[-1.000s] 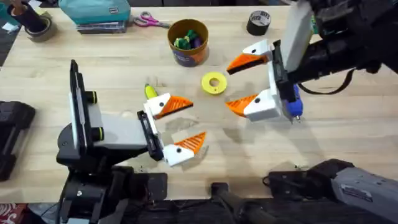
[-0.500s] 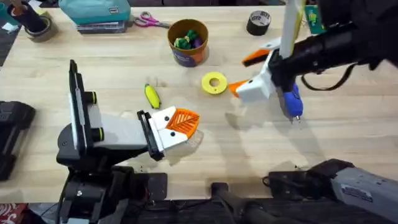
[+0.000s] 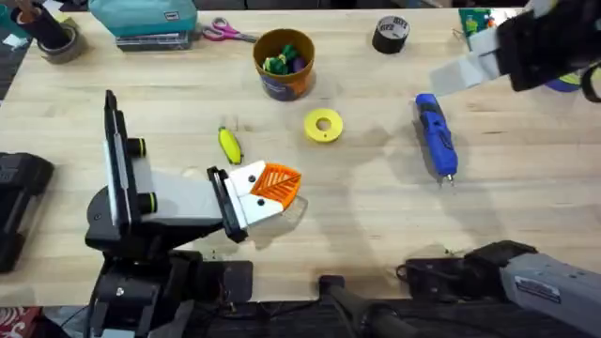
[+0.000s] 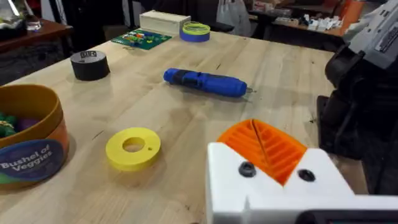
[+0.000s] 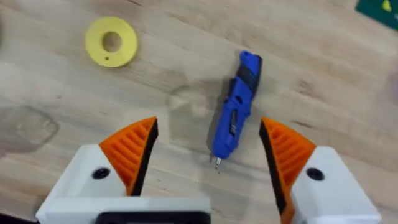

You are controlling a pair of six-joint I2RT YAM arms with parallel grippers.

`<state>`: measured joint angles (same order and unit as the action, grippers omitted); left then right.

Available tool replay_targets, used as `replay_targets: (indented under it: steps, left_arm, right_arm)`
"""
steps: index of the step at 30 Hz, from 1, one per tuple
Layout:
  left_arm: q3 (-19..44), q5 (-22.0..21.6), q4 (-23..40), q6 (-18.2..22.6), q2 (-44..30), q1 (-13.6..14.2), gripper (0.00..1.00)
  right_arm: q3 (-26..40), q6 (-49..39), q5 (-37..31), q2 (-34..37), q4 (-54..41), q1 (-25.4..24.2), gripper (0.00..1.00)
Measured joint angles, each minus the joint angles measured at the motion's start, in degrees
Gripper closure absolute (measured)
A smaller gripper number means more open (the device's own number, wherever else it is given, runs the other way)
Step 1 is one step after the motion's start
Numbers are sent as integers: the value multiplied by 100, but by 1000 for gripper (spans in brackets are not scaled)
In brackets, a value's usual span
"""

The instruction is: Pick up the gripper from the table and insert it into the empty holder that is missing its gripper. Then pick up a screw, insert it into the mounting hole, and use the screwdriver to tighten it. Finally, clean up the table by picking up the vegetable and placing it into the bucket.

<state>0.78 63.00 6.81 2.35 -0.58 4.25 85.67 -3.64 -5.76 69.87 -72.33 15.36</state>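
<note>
- Overhead: vegetable [image 3: 229, 145] lies flat on the bare table [image 3: 526, 216], just beside the left claw [image 3: 272, 185] and apart from it. Bucket [image 3: 284, 64] sits farther back, well apart, with toy pieces already in it.
- Vegetable looks like small hard plastic: probably light, stiff, a bit slick, and rounded enough to roll. I'd grip across the yellow middle, not the tapered green end.
- Left claw: orange tips pressed together, nothing between them, held well above the table. It needs to open before any pick.
- Right wrist view: right claw [image 5: 208, 152] is spread wide and empty, hanging above the screwdriver [image 5: 236, 111], touching nothing.
- Screwdriver lies flat on the table, bit toward the robot, near the yellow tape ring [image 3: 323, 126] but apart. It should be rigid, smooth and heavier than the vegetable; take it mid-barrel.
- Judging by layout, the remaining steps look like using the screwdriver, then vegetable into bucket; left arm is the closer one.
</note>
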Motion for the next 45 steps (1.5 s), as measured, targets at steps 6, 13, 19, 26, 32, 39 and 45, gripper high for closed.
replay_targets:
  steps: [6, 13, 19, 26, 32, 39, 45]
  left_arm:
    - [0, 0, 0, 0, 0, 0, 996]
    - [0, 0, 0, 0, 0, 0, 996]
    - [0, 0, 0, 0, 0, 0, 996]
    - [0, 0, 0, 0, 0, 0, 996]
    - [0, 0, 2, 0, 0, 0, 996]
    - [0, 0, 2, 0, 0, 0, 996]
    - [0, 0, 2, 0, 0, 0, 996]
  right_arm:
    - [-26, 179, -41, 0, -79, -709, 4]
    - [-849, 192, -39, 0, 620, -1141, 4]
    - [-1571, 91, -37, 222, 1251, -1152, 3]
    - [-1655, -182, -37, 1141, 1784, -1152, 3]
    - [-1668, -391, -13, 1850, 1869, -1245, 3]
    - [-1688, -353, 243, 1934, 1607, -1713, 4]
    - [-1766, -319, 349, 1934, 1602, -1797, 5]
